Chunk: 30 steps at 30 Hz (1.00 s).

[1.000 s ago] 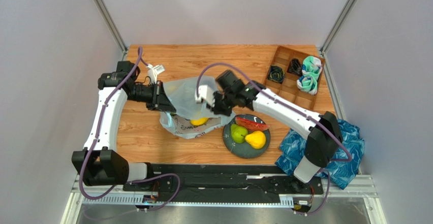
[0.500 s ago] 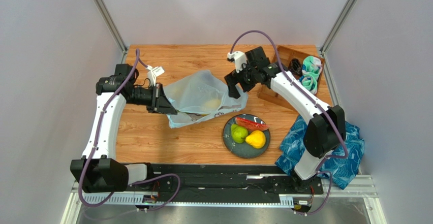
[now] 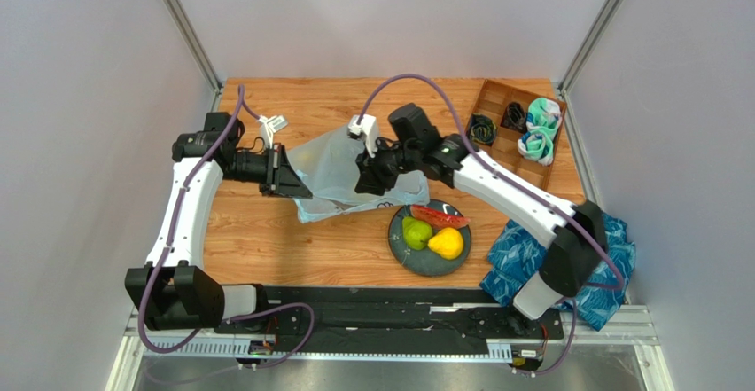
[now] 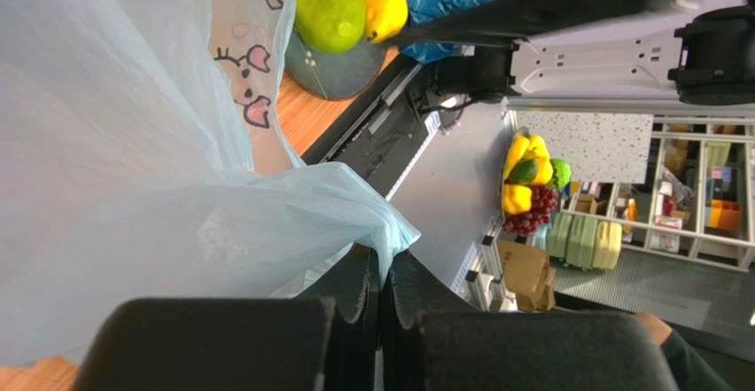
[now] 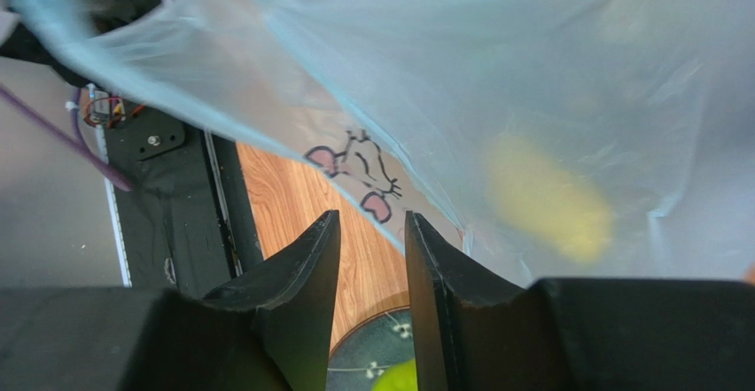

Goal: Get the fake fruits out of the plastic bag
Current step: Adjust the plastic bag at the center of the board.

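The pale blue plastic bag hangs crumpled over the wood at mid-table. My left gripper is shut on the bag's left edge. My right gripper hovers over the bag's right part, its jaws a narrow gap apart with nothing between them. Through the film a yellow fruit shows inside the bag. On the dark plate lie a green pear, a yellow fruit and a red watermelon slice.
A wooden divided tray holding rolled socks stands at the back right. A blue patterned cloth lies at the right front, beside the right arm's base. A small white tag hangs behind the left gripper.
The right gripper let go of the bag, swung out toward the tray with jaws wide, then came back over the bag with jaws narrower. The bag shifted to the right.
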Each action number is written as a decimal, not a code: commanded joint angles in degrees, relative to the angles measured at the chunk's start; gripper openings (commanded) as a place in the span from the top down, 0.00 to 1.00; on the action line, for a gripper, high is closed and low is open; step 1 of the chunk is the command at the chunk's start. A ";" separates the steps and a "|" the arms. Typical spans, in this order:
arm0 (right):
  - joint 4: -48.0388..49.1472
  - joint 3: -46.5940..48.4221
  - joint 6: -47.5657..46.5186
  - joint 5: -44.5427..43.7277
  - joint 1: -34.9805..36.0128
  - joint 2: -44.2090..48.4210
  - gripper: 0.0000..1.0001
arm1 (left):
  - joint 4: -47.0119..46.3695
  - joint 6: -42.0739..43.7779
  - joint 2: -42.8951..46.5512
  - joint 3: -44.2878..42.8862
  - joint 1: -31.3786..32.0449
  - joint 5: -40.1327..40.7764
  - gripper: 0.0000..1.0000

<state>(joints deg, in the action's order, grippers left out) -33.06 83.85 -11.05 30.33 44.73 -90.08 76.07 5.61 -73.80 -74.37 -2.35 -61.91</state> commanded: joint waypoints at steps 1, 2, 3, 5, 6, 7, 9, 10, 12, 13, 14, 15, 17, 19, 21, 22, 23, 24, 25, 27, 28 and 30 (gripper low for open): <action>5.55 1.30 7.71 -1.05 1.23 -7.46 0.65 | -1.10 -1.65 3.83 4.31 -0.11 -2.69 1.00; 4.94 3.31 7.62 -0.54 1.67 -10.43 0.66 | -1.54 -2.17 5.58 5.10 -0.20 -2.69 1.00; 4.67 4.20 7.62 -0.01 1.94 -11.42 0.66 | -2.24 -2.96 6.47 6.42 -0.11 -2.69 1.00; 4.50 5.26 7.45 1.13 3.34 -13.61 0.66 | -2.86 -3.41 8.13 7.39 -0.11 -2.60 1.00; 3.97 5.70 7.36 1.40 4.13 -14.06 0.66 | -3.12 -3.67 8.49 7.92 -0.11 -2.51 1.00; 3.71 5.88 7.36 1.66 4.48 -14.42 0.65 | -3.04 -3.85 8.76 8.10 -0.20 -2.60 1.00; 3.70 5.53 7.88 2.19 5.45 -14.86 0.64 | -3.30 -3.76 9.37 8.10 -0.20 -2.34 1.00; 3.88 5.44 8.23 2.54 5.72 -15.12 0.64 | -3.39 -4.02 9.64 8.10 -0.29 -2.34 1.00; 4.32 5.27 9.28 3.16 6.42 -15.82 0.64 | -3.48 -4.37 9.90 8.01 -0.55 -2.43 1.00; 5.01 5.09 9.81 3.25 6.68 -16.17 0.62 | -3.48 -4.38 9.99 8.01 -0.64 -2.86 1.00; 5.46 5.09 10.69 3.16 6.86 -17.05 0.61 | -3.48 -4.55 9.99 7.92 -0.81 -3.13 1.00; 6.16 5.09 14.44 2.55 6.95 -18.53 0.59 | -3.30 -4.38 9.90 7.40 -1.08 -3.48 1.00; 8.88 5.00 18.67 0.54 6.86 -20.30 0.50 | -2.51 -3.50 9.90 6.61 -1.51 -5.14 1.00; 11.51 5.44 24.98 -6.48 6.42 -22.05 0.36 | -0.14 -2.27 10.08 5.11 -1.78 -7.77 1.00; 12.23 6.32 28.26 -15.50 5.81 -22.76 0.24 | 2.31 -0.43 11.04 4.24 -2.48 -9.54 1.00; 11.88 7.63 29.32 -18.00 5.81 -23.20 0.19 | 3.37 0.80 11.66 4.06 -2.66 -11.72 1.00; 11.62 8.25 29.50 -20.11 5.72 -23.38 0.16 | 4.34 2.46 13.05 3.97 -2.83 -12.26 1.00; 11.00 9.13 29.42 -23.70 5.54 -23.47 0.13 | 6.00 3.18 13.85 4.32 -2.84 -12.79 1.00; 9.69 9.74 29.16 -25.30 5.54 -23.56 0.10 | 7.15 4.23 14.64 4.58 -2.84 -13.84 1.00; 8.63 10.54 28.28 -29.77 5.46 -23.12 0.04 | 9.61 6.34 17.45 6.33 -2.84 -14.82 1.00; 7.84 10.45 28.10 -31.97 5.46 -22.86 0.00 | 9.53 6.17 18.59 7.21 -2.84 -15.51 1.00; 7.40 9.32 28.01 -35.49 5.46 -21.98 0.00 | 8.40 4.60 22.28 9.75 -2.84 -16.31 1.00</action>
<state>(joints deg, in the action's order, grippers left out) -25.89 91.44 15.29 7.03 50.24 -114.54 76.01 7.66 -57.58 -67.26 -4.97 -72.12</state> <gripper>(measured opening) 0.993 0.006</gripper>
